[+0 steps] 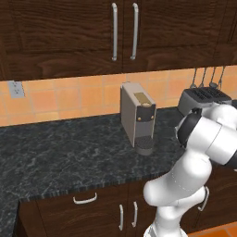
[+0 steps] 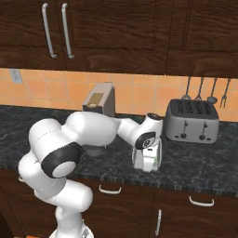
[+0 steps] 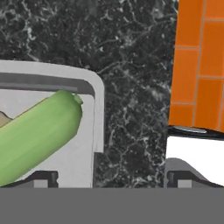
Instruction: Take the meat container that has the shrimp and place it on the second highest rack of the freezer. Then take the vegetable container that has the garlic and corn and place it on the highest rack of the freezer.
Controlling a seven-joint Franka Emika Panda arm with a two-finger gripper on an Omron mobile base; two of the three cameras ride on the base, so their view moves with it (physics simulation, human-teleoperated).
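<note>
Hand sits low over the front part of the bench, centre of the right base view, pointing down; its white wrist is just left of the toaster. Jaws are spread wide, nothing between them: in the hand view the two finger tips sit far apart at the bottom edge, one over the tray, one over the bench's lip.

Hand view, lower left: a white container with a rounded corner lies on the dark marble bench. A long green vegetable lies in it at a slant, its blunt end toward the container's corner. A bit of something tan shows at the far left edge beside it; can't tell what it is. Can't tell either whether this is the garlic-and-corn container.

Right side of the hand view: orange floor tiles beyond the bench edge.

Left base view: grey coffee machine stands upright mid-bench near the orange tiled backsplash; toaster at upper right, partly behind the arm. Dark wood cabinets with bar handles above, drawers below.
</note>
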